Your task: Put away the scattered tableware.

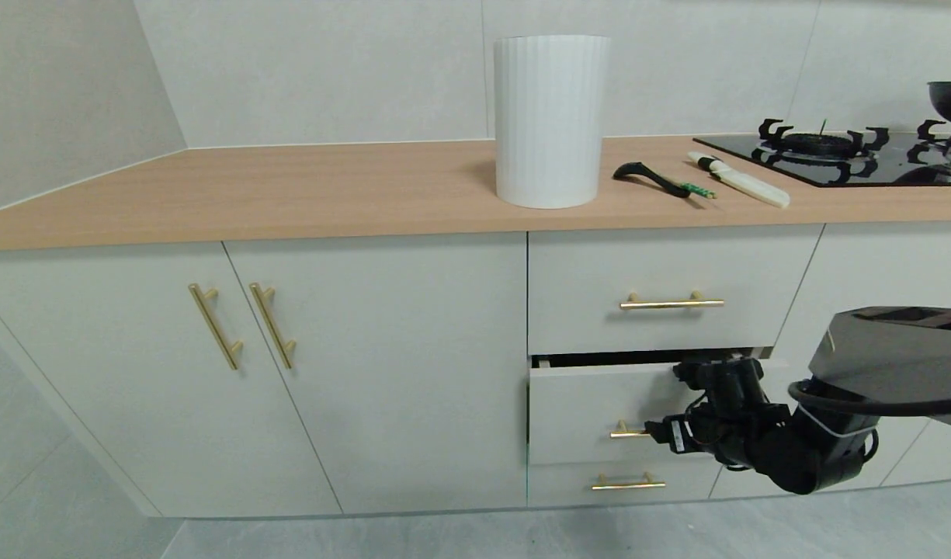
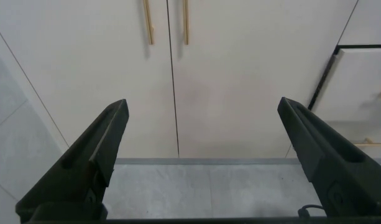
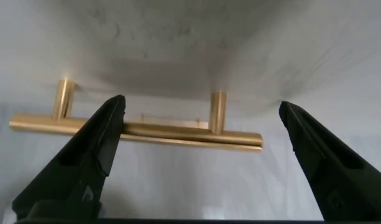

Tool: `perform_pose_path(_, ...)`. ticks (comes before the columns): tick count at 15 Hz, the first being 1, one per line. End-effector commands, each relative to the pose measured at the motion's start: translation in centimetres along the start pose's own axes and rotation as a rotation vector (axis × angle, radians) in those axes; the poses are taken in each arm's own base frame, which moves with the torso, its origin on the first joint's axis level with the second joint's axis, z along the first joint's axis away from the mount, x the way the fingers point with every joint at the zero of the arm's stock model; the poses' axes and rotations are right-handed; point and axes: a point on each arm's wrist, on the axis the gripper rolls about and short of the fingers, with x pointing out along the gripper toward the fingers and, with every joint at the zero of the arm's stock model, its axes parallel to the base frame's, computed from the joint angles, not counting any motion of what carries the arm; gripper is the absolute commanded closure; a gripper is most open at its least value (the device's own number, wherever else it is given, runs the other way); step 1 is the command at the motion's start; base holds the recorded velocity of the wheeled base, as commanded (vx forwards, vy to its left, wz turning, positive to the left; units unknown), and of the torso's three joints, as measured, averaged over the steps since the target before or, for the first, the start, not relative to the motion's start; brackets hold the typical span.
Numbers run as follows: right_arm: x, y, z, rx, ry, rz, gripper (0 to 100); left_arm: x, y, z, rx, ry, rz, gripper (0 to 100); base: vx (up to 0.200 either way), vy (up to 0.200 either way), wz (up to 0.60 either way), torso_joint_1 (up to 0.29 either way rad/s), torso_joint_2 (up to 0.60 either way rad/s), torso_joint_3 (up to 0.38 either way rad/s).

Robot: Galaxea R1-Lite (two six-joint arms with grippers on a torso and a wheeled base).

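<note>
You face pale grey cabinet doors (image 1: 382, 373) with brass bar handles (image 1: 215, 326), under a wooden countertop (image 1: 289, 186). Grey tiles cover the wall (image 1: 327, 70) and the floor (image 1: 444, 537) — the middle drawer (image 1: 584, 407), on your right, stands slightly open.

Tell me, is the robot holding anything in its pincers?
No, nothing is held. The right pincer is open before the gold drawer handle, not closed on it; the left pincer is open too.

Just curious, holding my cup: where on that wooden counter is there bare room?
The wooden countertop is bare from the corner wall to the tall white ribbed container. Right of it is crowded: black spoon, white knife, black gas hob.
</note>
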Motion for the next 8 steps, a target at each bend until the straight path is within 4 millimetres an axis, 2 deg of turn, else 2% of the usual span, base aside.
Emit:
perform_pose_path(1, -6.7, 0.3, 4.3, 0.001, -0.101, 0.058, 0, 0.0, 0.0, 0.0, 0.000, 0.001, 0.001, 0, 0.000, 0.000, 0.00, 0.000, 0.00, 0.000)
perform_pose_path(3, -11.1, 1.0, 6.5, -0.005, -0.171, 0.091, 0, 0.0, 0.0, 0.0, 0.000, 0.001, 0.001, 0, 0.000, 0.000, 0.00, 0.000, 0.00, 0.000)
perform_pose_path(5, -12.0, 1.1, 7.0, -0.002, -0.202, 0.093, 0, 0.0, 0.0, 0.0, 0.000, 0.001, 0.003, 0, 0.000, 0.000, 0.00, 0.000, 0.00, 0.000)
perform_pose_path(8, -11.4, 1.2, 7.1, 0.003, -0.227, 0.094, 0, 0.0, 0.0, 0.0, 0.000, 0.001, 0.000, 0, 0.000, 0.000, 0.00, 0.000, 0.00, 0.000)
